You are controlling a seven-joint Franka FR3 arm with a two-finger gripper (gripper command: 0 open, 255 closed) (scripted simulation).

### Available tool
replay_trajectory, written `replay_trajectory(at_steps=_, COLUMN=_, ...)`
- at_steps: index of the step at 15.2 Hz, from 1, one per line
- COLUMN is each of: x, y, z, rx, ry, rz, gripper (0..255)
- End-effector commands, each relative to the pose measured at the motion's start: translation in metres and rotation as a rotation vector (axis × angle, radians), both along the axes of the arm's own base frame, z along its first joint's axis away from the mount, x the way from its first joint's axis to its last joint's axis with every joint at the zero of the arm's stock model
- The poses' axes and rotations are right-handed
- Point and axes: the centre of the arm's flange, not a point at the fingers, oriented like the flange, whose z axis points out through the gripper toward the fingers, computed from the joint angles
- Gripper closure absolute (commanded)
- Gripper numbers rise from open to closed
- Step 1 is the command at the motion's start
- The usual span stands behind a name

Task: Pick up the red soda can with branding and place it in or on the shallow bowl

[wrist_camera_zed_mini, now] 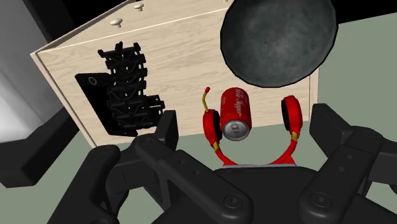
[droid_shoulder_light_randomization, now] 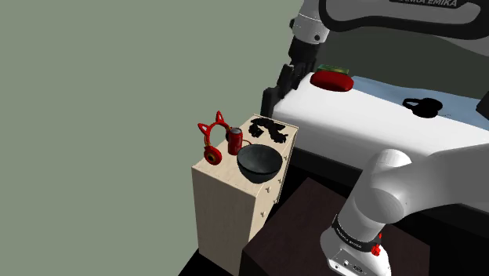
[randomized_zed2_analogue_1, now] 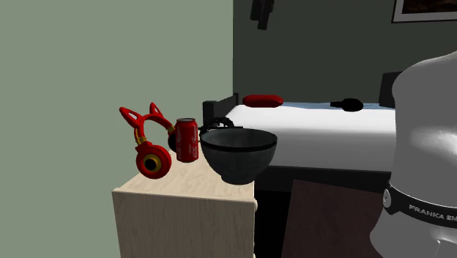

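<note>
The jaws stand wide apart and hold nothing: the gripper (wrist_camera_zed_mini: 247, 125) hangs in the air with both black fingers (wrist_camera_zed_mini: 167, 128) spread and bare. Seen along the gripper, the red soda can (wrist_camera_zed_mini: 235, 113) shows in the gap between the fingers, but it is well apart from them, far down below, and neither finger touches it. It stands upright, its silver top toward the gripper and white lettering down its side, on the top of a pale wooden nightstand (wrist_camera_zed_mini: 178, 57).

Beside the can stands a pair of red headphones (wrist_camera_zed_mini: 291, 116) with cat ears. The can stands just beside one of the two ear cups.

Farther out from the jaws than the can, on the same nightstand top, stands the dark grey bowl (wrist_camera_zed_mini: 278, 41), round and empty, near the can and apart from it.

To the other side, beyond the finger opposite the bowl, a black openwork object (wrist_camera_zed_mini: 127, 83) lies on the nightstand, partly over a flat black item (wrist_camera_zed_mini: 91, 89).

In the shoulder view the gripper hangs high above the edge of a white bed (droid_shoulder_light_randomization: 368, 118) next to the nightstand. A red cushion (droid_shoulder_light_randomization: 331, 79) lies on the bed close by the gripper, and a black object (droid_shoulder_light_randomization: 423, 106) lies farther along it
</note>
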Motion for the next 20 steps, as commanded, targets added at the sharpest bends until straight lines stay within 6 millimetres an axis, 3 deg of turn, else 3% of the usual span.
replay_trajectory(at_steps=1, x=0.0, y=0.0, z=0.0, rx=0.0, ry=0.0, rz=0.0, gripper=0)
replay_trajectory(at_steps=20, x=0.185, y=0.006, z=-0.185, rx=0.06, ry=0.127, rz=-0.032, gripper=0)
